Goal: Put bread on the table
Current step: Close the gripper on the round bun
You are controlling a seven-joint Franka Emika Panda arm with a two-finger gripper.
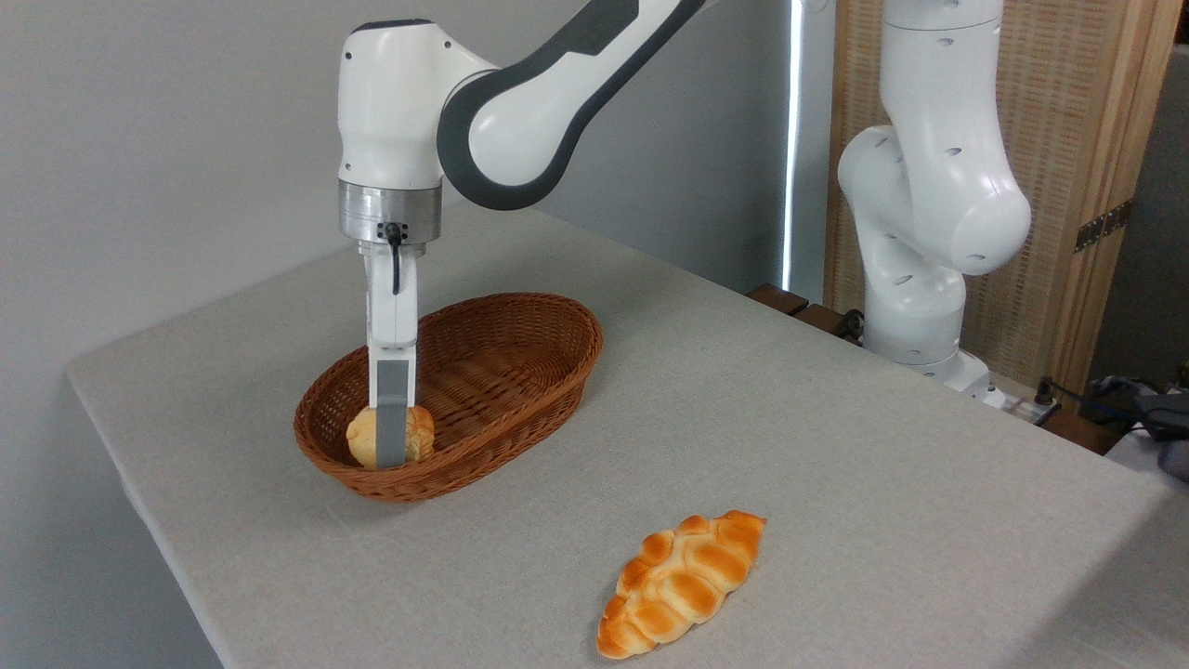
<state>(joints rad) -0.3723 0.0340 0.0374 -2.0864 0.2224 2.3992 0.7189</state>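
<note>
My claw (391,444) straddles the bun (363,437) lower left – grip unclear – a loose pinch drops it into the wicker basket (520,372)

Your arm reaches in from the right, wrist vertical, hand (391,452) pointing straight down; finger gap hidden.

One fixed camera — raised, near the table (836,446) corner; angled downward.

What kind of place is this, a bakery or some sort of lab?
Most likely a robotics lab or test room, not a bakery: a white robot arm is fixed beside a cloth-covered table, with loose cables at its edge and only a basket, bun and braided loaf.
</note>
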